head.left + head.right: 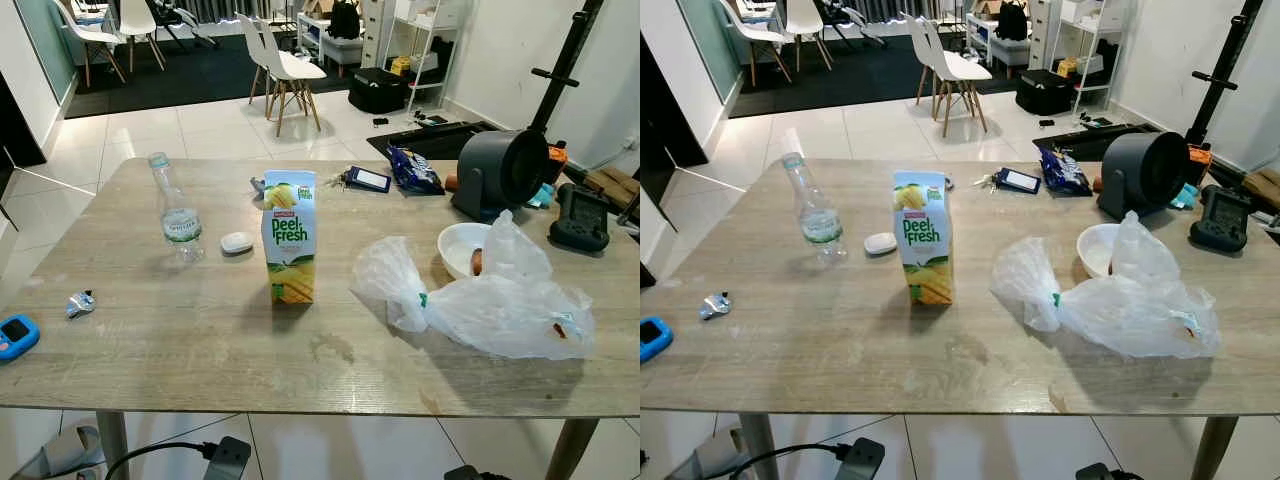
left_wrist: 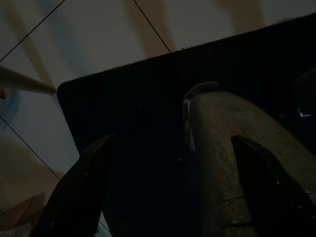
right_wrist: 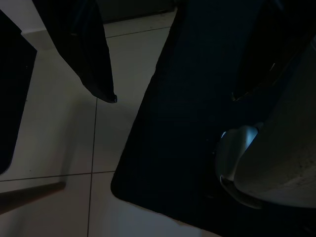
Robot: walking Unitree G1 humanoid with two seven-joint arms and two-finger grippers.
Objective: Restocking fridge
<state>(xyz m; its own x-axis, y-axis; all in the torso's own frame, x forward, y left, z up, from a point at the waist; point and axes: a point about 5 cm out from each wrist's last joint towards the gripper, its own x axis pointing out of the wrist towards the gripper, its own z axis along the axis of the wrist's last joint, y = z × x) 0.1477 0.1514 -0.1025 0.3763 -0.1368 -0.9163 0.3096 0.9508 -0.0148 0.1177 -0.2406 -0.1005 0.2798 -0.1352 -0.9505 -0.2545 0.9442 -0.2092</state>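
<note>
A yellow and green Peel Fresh juice carton (image 1: 290,237) stands upright near the middle of the wooden table (image 1: 200,350). To its left stands a clear plastic water bottle (image 1: 176,212). Both arms hang low beside the robot's legs, over a dark mat on the tiled floor. In the left wrist view my left gripper (image 2: 173,197) is open with nothing between its fingers. The right wrist view shows my right gripper (image 3: 173,97) open and empty as well.
Crumpled clear plastic bags (image 1: 480,295) and a white bowl (image 1: 458,247) lie right of the carton. A small white object (image 1: 237,242), a blue device (image 1: 15,335), a wrapper (image 1: 80,303), keys, a snack bag (image 1: 412,168) and a grey fan (image 1: 497,172) also sit on the table. White chairs (image 1: 285,70) stand beyond.
</note>
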